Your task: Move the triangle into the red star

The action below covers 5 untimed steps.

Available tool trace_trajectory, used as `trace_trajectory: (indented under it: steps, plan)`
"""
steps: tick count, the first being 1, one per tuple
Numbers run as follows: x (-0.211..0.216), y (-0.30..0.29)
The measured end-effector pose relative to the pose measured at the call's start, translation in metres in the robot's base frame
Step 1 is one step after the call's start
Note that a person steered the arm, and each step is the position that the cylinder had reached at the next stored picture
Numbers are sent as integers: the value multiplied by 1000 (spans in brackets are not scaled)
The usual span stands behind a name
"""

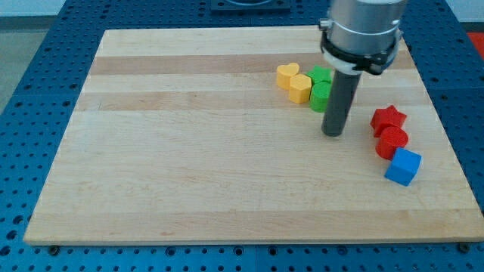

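The red star (388, 118) lies near the view's right edge of the wooden board (189, 151). I cannot make out any triangle-shaped block; part of the board behind my rod is hidden. My tip (333, 134) rests on the board left of the red star, with a clear gap between them. It is just below and to the right of the lower green block (320, 97), close to it; I cannot tell if the rod touches it.
A second green block (321, 75) sits just above the lower one. A yellow heart and a yellow hexagon lie to the left of the green blocks. A red rounded block (392, 141) touches the star from below, and a blue cube (402, 166) lies below that.
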<state>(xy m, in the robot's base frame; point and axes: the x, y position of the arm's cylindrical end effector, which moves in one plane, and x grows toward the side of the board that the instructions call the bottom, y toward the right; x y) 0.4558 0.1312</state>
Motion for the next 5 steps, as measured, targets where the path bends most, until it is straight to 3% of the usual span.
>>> trace_trajectory:
  steps: [3, 5]
  plan:
    - [-47, 30]
    - [-119, 37]
